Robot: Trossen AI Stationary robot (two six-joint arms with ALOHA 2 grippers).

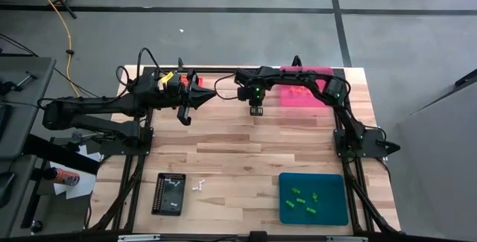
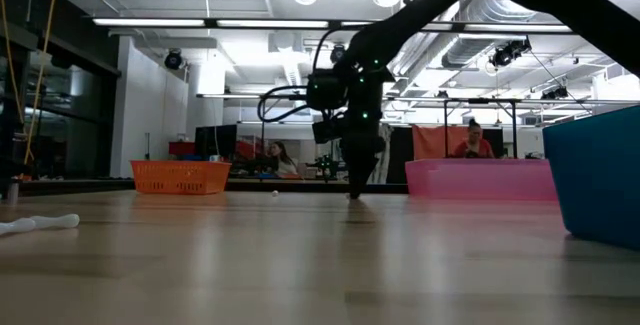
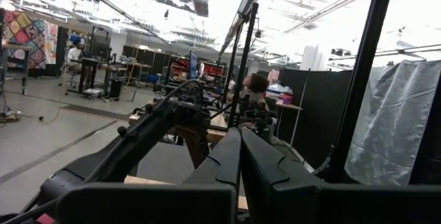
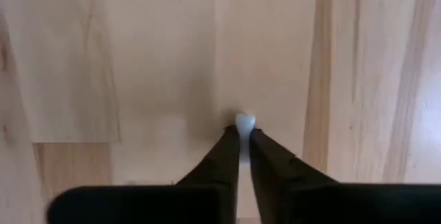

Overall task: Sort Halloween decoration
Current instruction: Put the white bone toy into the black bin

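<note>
Halloween decoration sorting is being carried on at a pale butcher-block bench, where one tiny white trinket is being pinched at the very tips of the right jaws, which are drawn nearly together on it. The piece is being held low over the far middle of the bench, just beside the pink tray; whether it is touching the wood cannot be told. Its rounded, glossy end is being shown past the dark, tapering fingertips, so its long axis appears to run in line with them. The left jaws are being kept pressed shut and empty, raised near the orange tray. Small white pieces are lying beside the black tray, and green ones are resting in the teal tray, well apart from the right arm.
</note>
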